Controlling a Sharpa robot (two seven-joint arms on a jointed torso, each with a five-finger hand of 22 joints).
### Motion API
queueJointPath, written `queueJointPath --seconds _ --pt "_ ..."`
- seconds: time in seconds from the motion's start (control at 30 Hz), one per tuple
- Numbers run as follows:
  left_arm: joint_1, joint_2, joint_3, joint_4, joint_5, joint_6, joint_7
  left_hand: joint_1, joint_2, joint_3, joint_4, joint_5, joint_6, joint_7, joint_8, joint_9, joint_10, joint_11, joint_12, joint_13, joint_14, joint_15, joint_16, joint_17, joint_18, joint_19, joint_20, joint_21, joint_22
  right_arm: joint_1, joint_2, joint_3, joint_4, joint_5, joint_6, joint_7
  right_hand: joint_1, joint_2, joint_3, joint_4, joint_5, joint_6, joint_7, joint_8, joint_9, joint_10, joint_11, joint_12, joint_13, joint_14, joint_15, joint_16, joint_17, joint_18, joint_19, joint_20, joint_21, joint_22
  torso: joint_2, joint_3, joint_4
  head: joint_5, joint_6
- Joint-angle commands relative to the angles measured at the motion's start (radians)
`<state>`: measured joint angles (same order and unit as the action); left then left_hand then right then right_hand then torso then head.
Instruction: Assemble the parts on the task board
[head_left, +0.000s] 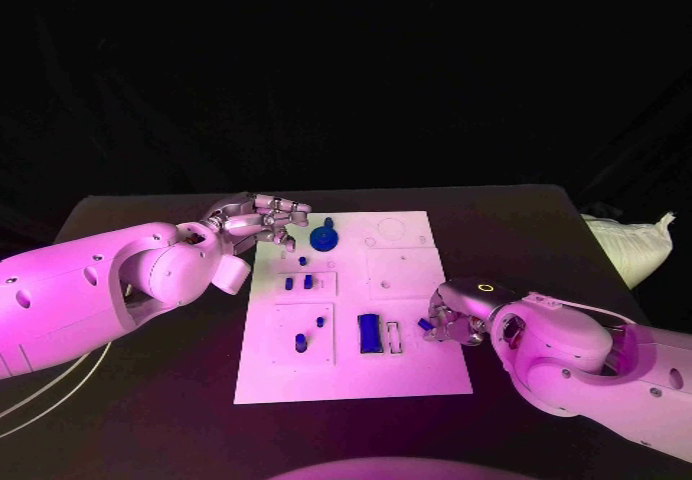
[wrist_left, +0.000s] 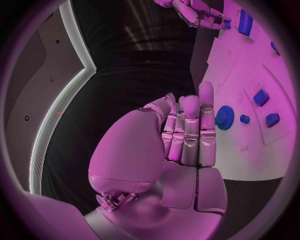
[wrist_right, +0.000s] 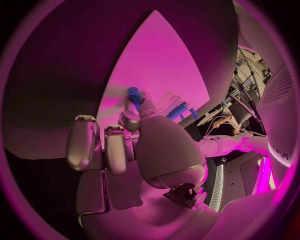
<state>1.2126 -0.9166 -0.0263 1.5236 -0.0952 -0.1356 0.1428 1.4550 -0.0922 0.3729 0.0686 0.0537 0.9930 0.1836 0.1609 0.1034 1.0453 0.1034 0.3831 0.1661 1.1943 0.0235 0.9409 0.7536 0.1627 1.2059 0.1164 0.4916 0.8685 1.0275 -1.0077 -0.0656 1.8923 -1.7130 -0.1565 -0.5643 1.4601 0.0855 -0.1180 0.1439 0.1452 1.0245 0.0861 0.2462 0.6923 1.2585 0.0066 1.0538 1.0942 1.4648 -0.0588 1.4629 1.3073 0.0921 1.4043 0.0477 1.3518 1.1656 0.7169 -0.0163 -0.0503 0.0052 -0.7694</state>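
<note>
A: Nearest us, our right hand (head_left: 459, 325) is pinching a small blue part (head_left: 427, 325) at the task board (head_left: 418, 375)'s right edge.

B: Farther along the board, our left hand (head_left: 267, 222) is hovering with fingers curled, grasping nothing, beside the blue gear (head_left: 325, 238). A loose pinch is risking a drop.

we saw a matt black table (head_left: 144, 420), a smooth white task board (head_left: 418, 375) looking like plastic, glossy blue plastic parts (head_left: 325, 238), and both arms' (head_left: 87, 290) shells smooth and glossy; the hands (wrist_left: 187, 132) looked metallic.
</note>
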Motion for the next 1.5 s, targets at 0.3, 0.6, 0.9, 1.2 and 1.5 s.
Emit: queueJointPath --seconds 0.3,0.6,0.9,1.2,1.5 --pt "0.0 0.001 0.001 0.002 -0.002 0.018 0.003 -0.001 0.006 -0.003 -0.004 0.002 -0.005 -0.001 0.007 0.0 -0.004 0.0 0.006 0.001 -0.007 -0.002 -0.006 -0.001 0.019 0.001 0.003 -0.007 -0.001 -0.02 -0.024 -0.017 0.002 0.218 -0.083 -0.019 -0.023 0.02 0.201 -0.037 0.026 -0.001 -0.004 -0.016 -0.314 0.008 -0.004 0.0 0.005 0.072 -0.007 -0.006 0.089 -0.014 0.003 -0.007 0.001 0.009 0.0 0.0006 -0.0003 0.0 0.002" --pt "0.0 0.002 0.001 0.002 -0.002 0.028 0.001 0.002 0.006 -0.002 -0.007 0.002 -0.005 -0.001 0.008 0.0 -0.005 0.0 0.007 0.001 -0.008 -0.002 -0.007 -0.003 0.02 0.001 0.003 -0.008 -0.001 -0.008 -0.043 -0.014 0.024 0.485 -0.2 0.051 -0.094 -0.064 0.334 -0.027 0.056 0.005 -0.002 -0.018 -0.303 0.013 -0.002 0.007 0.011 0.073 -0.006 -0.008 0.088 -0.013 0.002 -0.006 -0.002 0.007 0.001 0.0004 0.0009 0.0 0.002" --pt "0.0 0.002 0.001 0.003 -0.002 0.029 0.0 0.003 0.006 -0.002 -0.008 0.002 -0.006 -0.001 0.008 0.0 -0.005 0.0 0.007 0.001 -0.009 -0.002 -0.008 -0.004 0.02 0.001 0.003 -0.008 -0.002 -0.003 -0.042 -0.013 0.033 0.529 -0.231 0.059 -0.121 -0.083 0.354 -0.021 0.063 0.005 -0.001 -0.019 -0.299 0.015 -0.001 0.009 0.012 0.073 -0.005 -0.008 0.089 -0.013 0.002 -0.005 -0.002 0.007 0.001 0.0 -0.0001 0.002 0.0" --pt "0.0 0.003 0.001 0.003 -0.002 0.03 -0.001 0.003 0.006 -0.002 -0.008 0.002 -0.006 -0.001 0.008 0.0 -0.005 0.0 0.007 0.001 -0.009 -0.002 -0.008 -0.004 0.02 0.001 0.003 -0.008 -0.002 -0.003 -0.02 -0.013 0.031 0.539 -0.238 0.057 -0.167 -0.107 0.363 -0.005 0.118 0.011 -0.002 -0.017 -0.293 0.022 -0.001 0.017 0.018 0.074 -0.005 -0.006 0.091 -0.014 0.005 -0.005 0.001 0.012 0.0 -0.001 0.0006 0.002 -0.003" --pt "0.0 0.002 0.001 0.004 -0.002 0.03 -0.001 0.003 0.006 -0.002 -0.008 0.002 -0.006 -0.001 0.008 0.0 -0.005 0.0 0.007 0.001 -0.009 -0.002 -0.008 -0.004 0.02 0.001 0.003 -0.008 -0.002 -0.003 0.002 -0.013 0.029 0.497 -0.256 0.053 -0.223 -0.117 0.342 0.028 0.178 0.021 -0.005 -0.012 -0.285 0.039 -0.004 0.038 0.034 0.076 -0.007 -0.001 0.099 -0.016 0.012 -0.007 0.009 0.026 0.0 -0.0009 0.0004 0.003 -0.005"
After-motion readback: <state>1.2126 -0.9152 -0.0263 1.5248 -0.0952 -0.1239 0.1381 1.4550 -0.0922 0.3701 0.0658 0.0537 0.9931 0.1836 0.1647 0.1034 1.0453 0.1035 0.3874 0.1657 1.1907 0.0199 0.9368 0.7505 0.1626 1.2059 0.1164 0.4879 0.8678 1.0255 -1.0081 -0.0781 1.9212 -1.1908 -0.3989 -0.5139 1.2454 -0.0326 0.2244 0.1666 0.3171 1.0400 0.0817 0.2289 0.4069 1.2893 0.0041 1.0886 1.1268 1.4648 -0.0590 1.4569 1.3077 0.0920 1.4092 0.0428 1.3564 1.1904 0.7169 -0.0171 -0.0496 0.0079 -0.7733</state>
